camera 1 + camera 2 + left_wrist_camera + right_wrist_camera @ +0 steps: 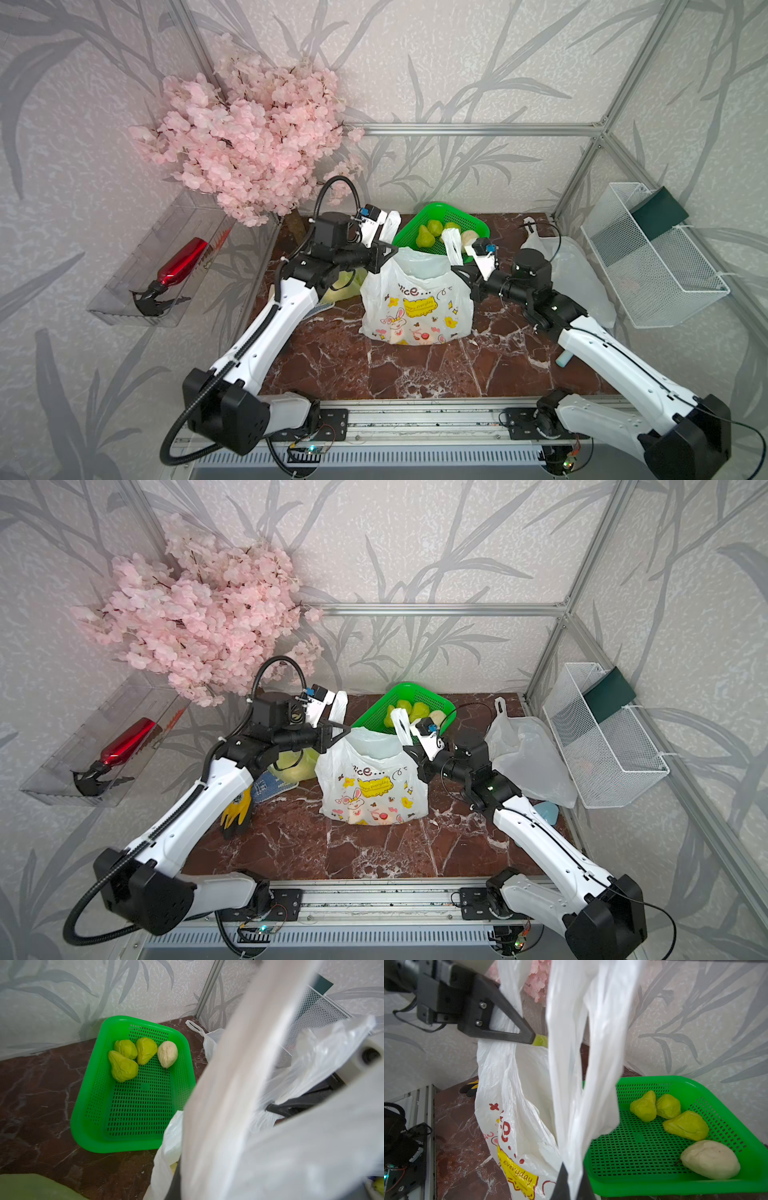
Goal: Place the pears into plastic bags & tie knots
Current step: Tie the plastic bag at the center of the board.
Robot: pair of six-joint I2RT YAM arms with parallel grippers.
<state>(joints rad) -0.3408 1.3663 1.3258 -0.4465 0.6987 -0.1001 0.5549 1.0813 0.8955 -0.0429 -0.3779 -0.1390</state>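
Right wrist view: the right gripper [571,1185] has its jaws pressed together, pinching one handle loop [583,1043] of the white bunny bag [512,1105]. The bag stands upright on the counter [456,1136], just beside the green basket [695,1186]. In both top views the left gripper [386,252] has its jaws closed on the bag's other handle [391,224], so the bag mouth hangs between the two arms. The basket holds four pears, three green [122,1067] and one cream [167,1056], grouped at its far end.
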